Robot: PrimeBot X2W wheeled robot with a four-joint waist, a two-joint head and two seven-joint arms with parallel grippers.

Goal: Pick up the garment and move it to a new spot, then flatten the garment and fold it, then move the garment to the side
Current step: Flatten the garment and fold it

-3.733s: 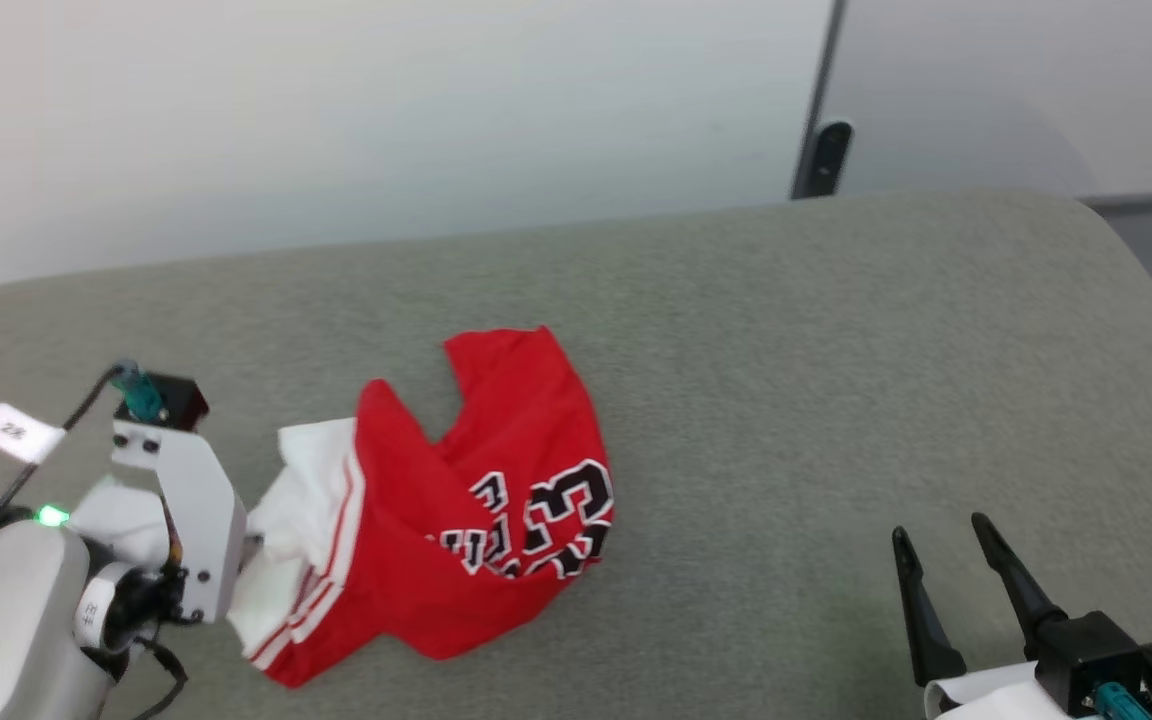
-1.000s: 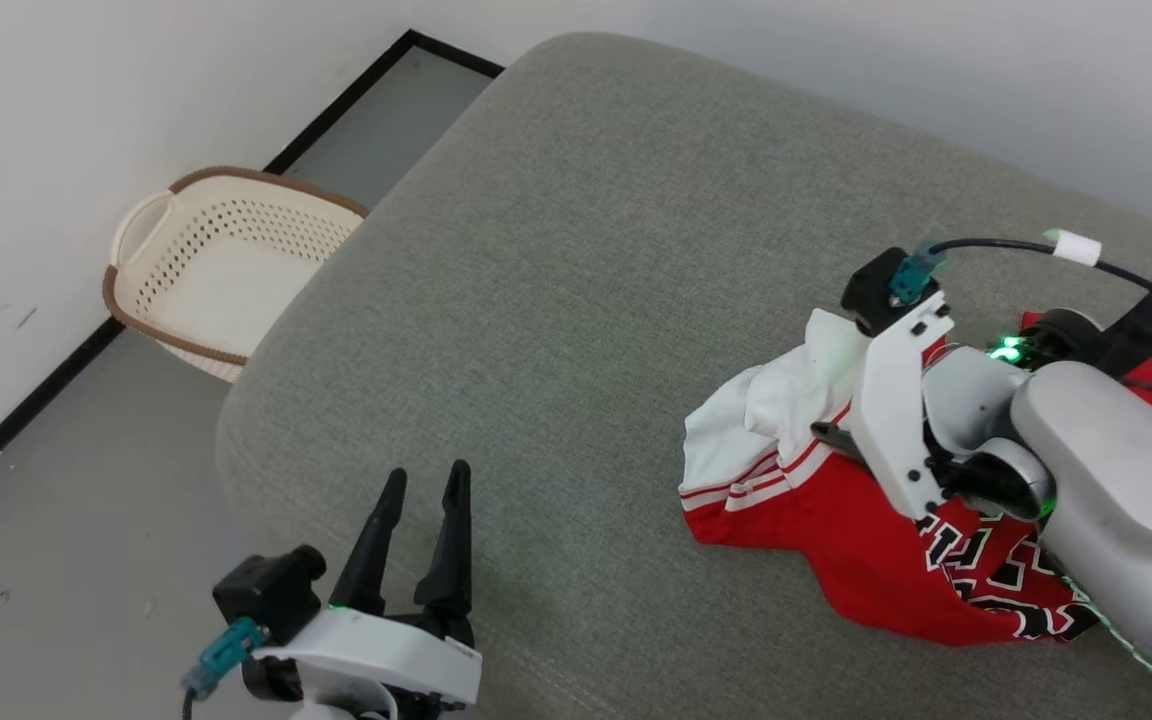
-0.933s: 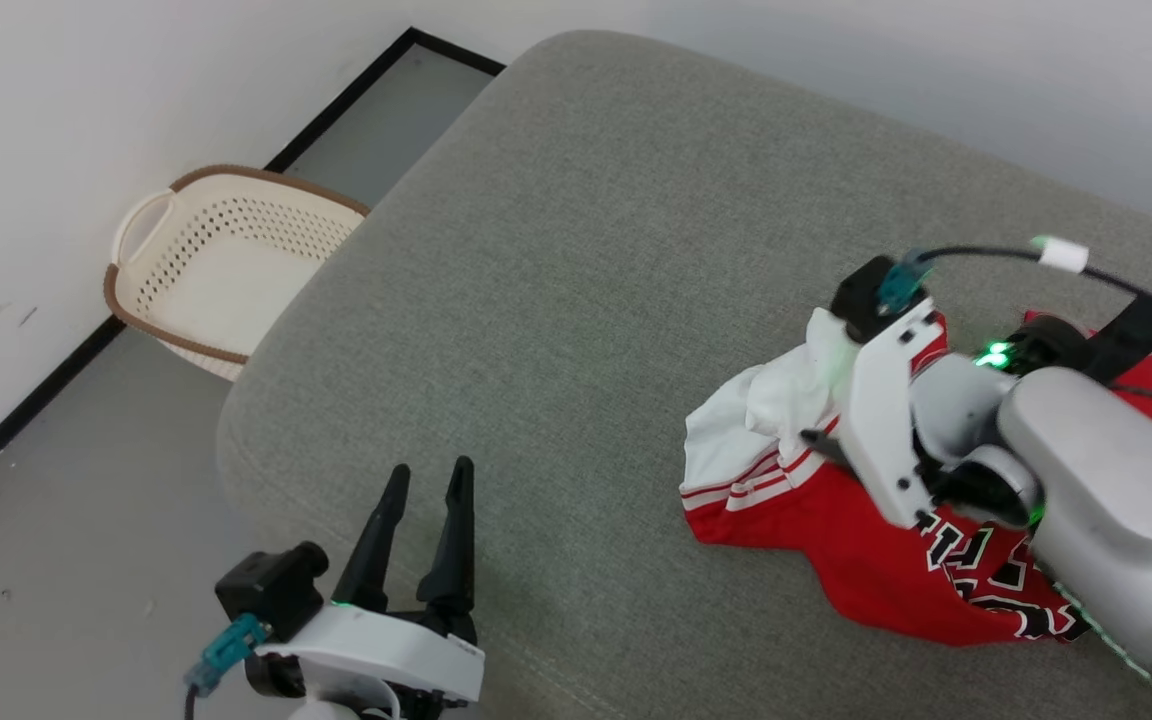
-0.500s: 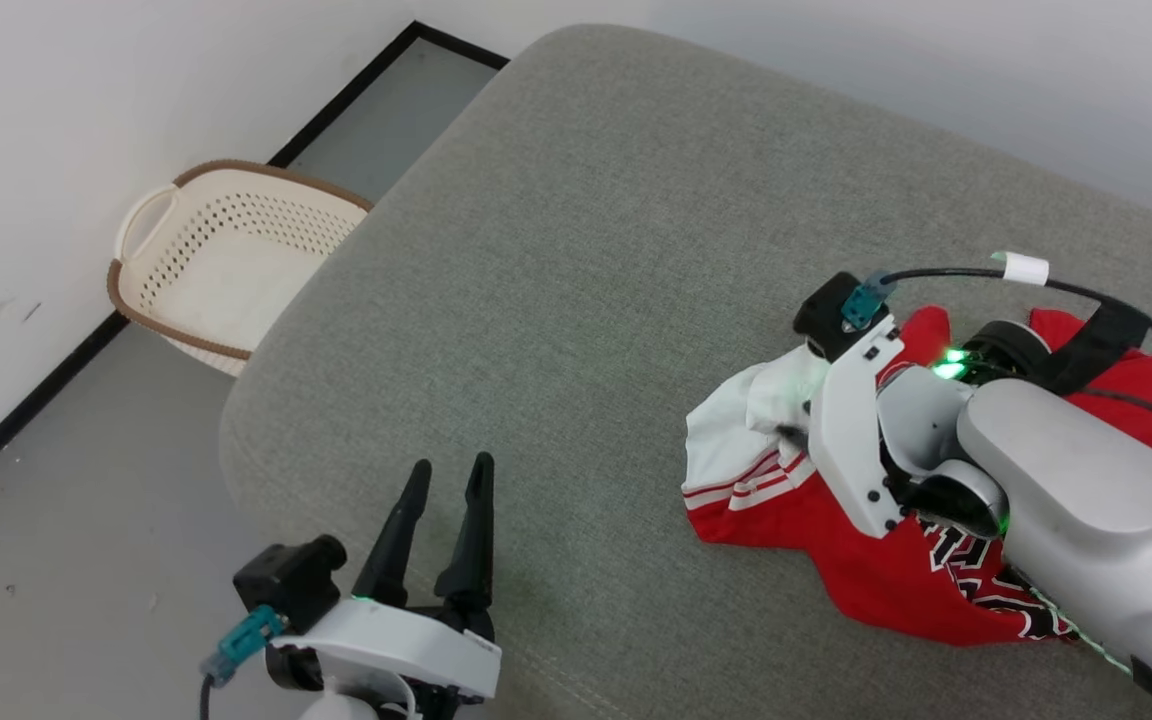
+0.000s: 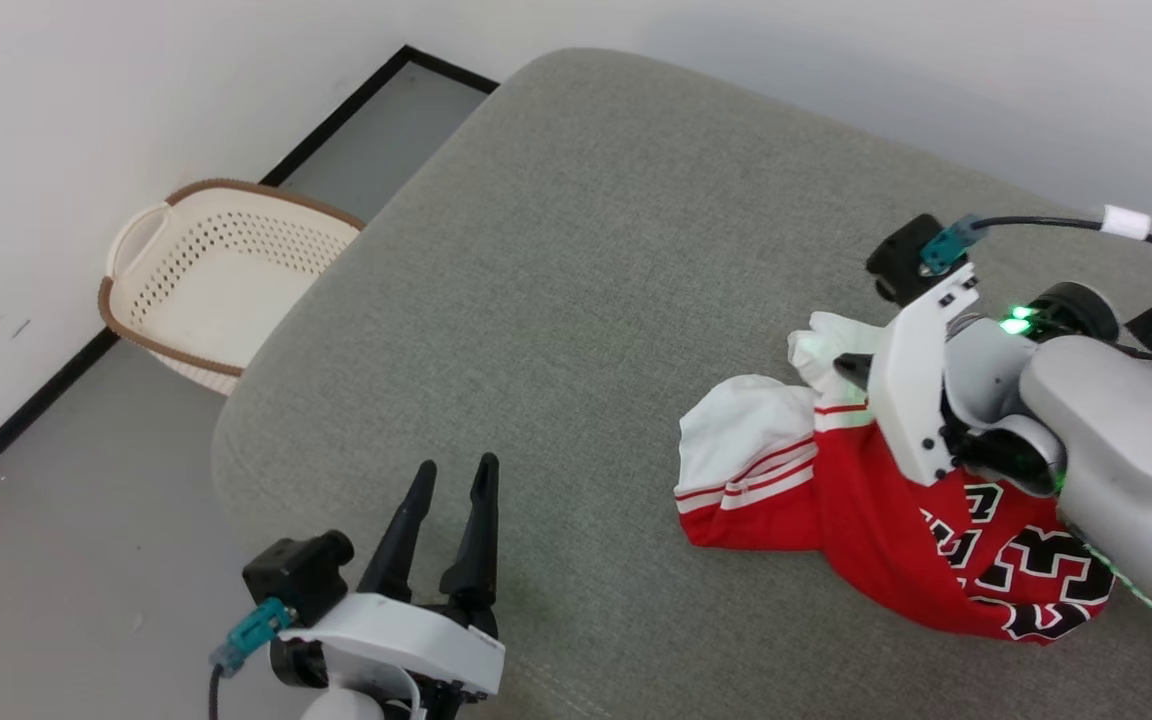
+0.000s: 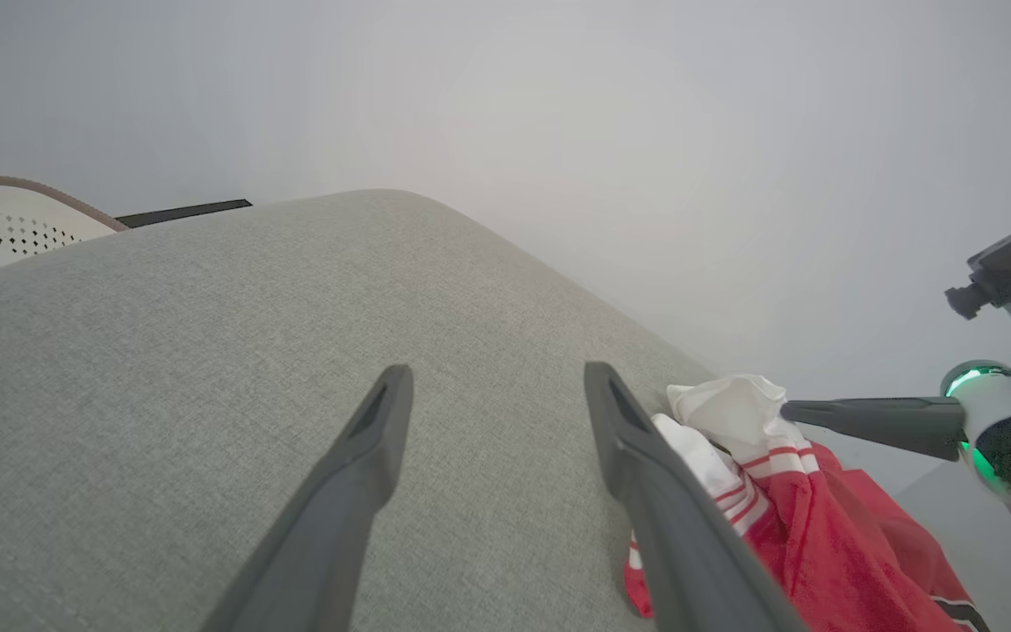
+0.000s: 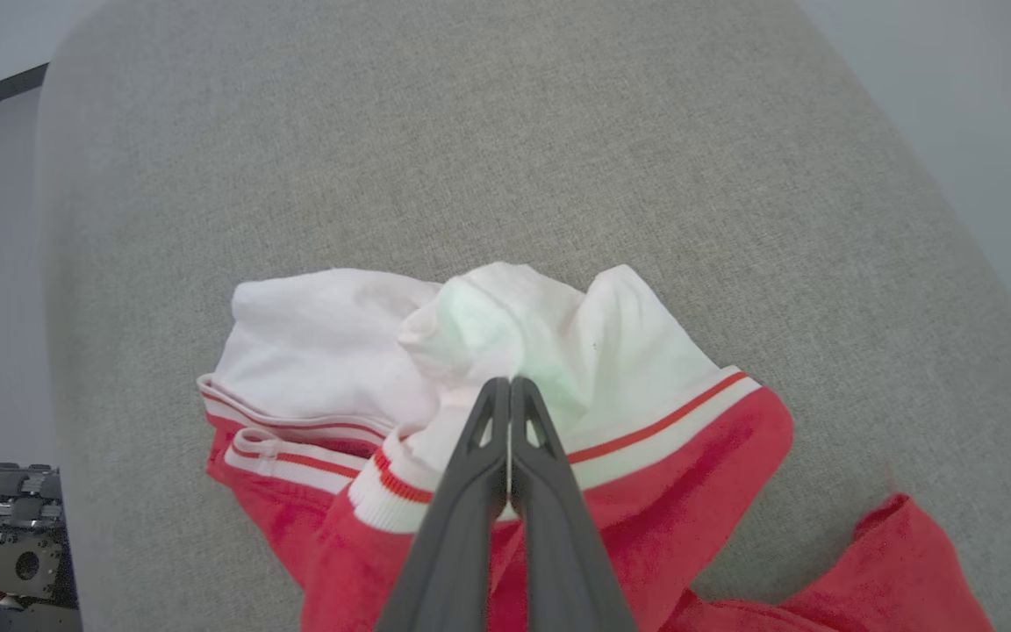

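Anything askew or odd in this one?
The garment lies crumpled in a heap on the grey cushion, one white sleeve bunched where the right end effector is shut on it. Nothing looks damaged or spilled.

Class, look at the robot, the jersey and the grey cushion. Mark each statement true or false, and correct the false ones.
1. The right gripper is shut on white fabric of the garment. True.
2. The left gripper holds a red corner of the garment. False: its fingers stand open, hold nothing and are apart from the garment.
3. The garment lies flat and neatly folded. False: it is crumpled in a heap on the grey cushion.
4. A cream basket with a brown rim stands on the floor beside the grey cushion. True.
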